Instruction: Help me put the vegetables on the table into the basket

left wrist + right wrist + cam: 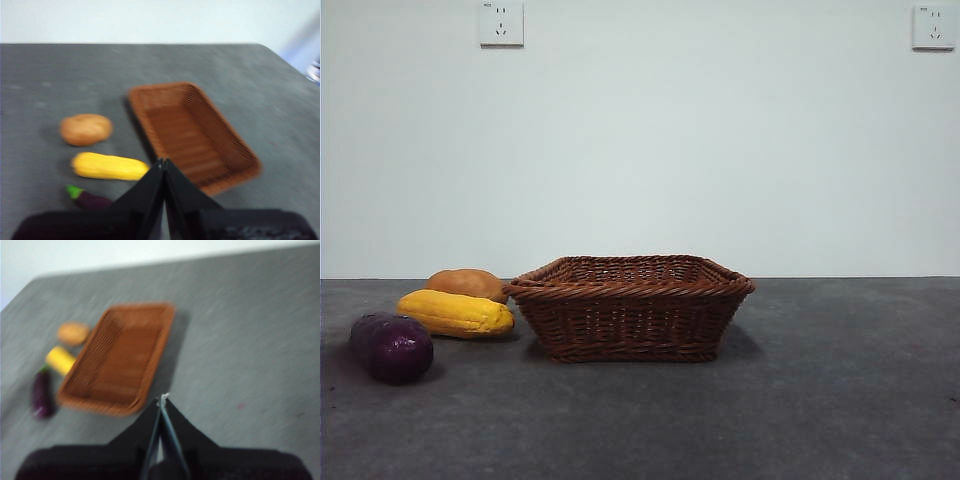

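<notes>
The woven brown basket (632,305) stands empty at the table's middle; it also shows in the left wrist view (192,135) and the right wrist view (120,360). To its left lie the dark purple eggplant (392,346), the yellow corn cob (456,313) and the orange-brown tuber (468,284). The left wrist view shows the tuber (86,129), the corn (109,166) and part of the eggplant (89,199). The right wrist view shows all three (42,395) (60,360) (73,333). My left gripper (161,162) and right gripper (162,399) are shut, empty, high above the table. Neither shows in the front view.
The dark grey table (840,400) runs to a white wall with two power sockets (501,23) (933,27). The table's far edge and a corner show in both wrist views.
</notes>
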Robot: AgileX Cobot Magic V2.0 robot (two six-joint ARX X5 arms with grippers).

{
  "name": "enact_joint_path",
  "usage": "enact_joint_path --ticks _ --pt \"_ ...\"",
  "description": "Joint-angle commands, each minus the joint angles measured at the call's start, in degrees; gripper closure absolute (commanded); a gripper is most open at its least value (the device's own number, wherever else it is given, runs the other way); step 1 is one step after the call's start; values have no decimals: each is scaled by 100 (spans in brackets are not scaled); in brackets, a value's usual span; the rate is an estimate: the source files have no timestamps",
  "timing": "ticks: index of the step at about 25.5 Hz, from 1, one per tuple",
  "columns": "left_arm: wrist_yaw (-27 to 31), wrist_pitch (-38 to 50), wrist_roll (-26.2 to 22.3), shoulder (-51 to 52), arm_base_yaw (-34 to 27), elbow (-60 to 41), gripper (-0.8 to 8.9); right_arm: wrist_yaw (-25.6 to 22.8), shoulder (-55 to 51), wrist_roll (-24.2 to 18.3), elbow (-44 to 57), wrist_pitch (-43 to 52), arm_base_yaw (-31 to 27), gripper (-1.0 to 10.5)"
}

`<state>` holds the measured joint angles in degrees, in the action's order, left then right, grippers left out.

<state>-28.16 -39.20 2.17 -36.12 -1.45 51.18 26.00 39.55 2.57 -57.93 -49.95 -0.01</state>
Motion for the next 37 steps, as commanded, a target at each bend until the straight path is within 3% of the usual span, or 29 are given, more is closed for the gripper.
enact_joint_path --ticks 1,6,16,17,18,19,20,21,22,23,37 --pt "-328 -564 -455 -186 4 367 819 378 319 -494 -472 -636 2 958" --pt "-339 -1086 -728 -304 157 625 819 691 686 -997 -1016 -1399 4 958" --pt "-382 -1091 -737 -328 267 625 808 730 717 -1021 -1067 -1620 4 945" --pt "-382 -1088 -737 -328 267 627 741 734 717 -1021 -1067 -1620 4 940" --pt "-380 -1091 -734 -328 267 627 602 776 717 -1021 -1067 -1620 4 908" --pt "-378 -1091 -732 -328 267 629 357 872 717 -1021 -1067 -1617 4 792" --pt "-378 -1091 -715 -328 267 634 194 944 717 -1019 -1067 -1617 4 662" --pt "-380 -1088 -710 -330 267 636 147 979 717 -1016 -1067 -1617 4 482" --pt "-380 -1091 -708 -341 267 636 149 979 717 -1014 -1067 -1617 4 368" --pt "-380 -1093 -660 -350 267 636 149 979 717 -1014 -1067 -1620 4 335" --pt "-376 -1084 -538 -529 267 645 149 981 968 -839 -1069 -1410 4 344"
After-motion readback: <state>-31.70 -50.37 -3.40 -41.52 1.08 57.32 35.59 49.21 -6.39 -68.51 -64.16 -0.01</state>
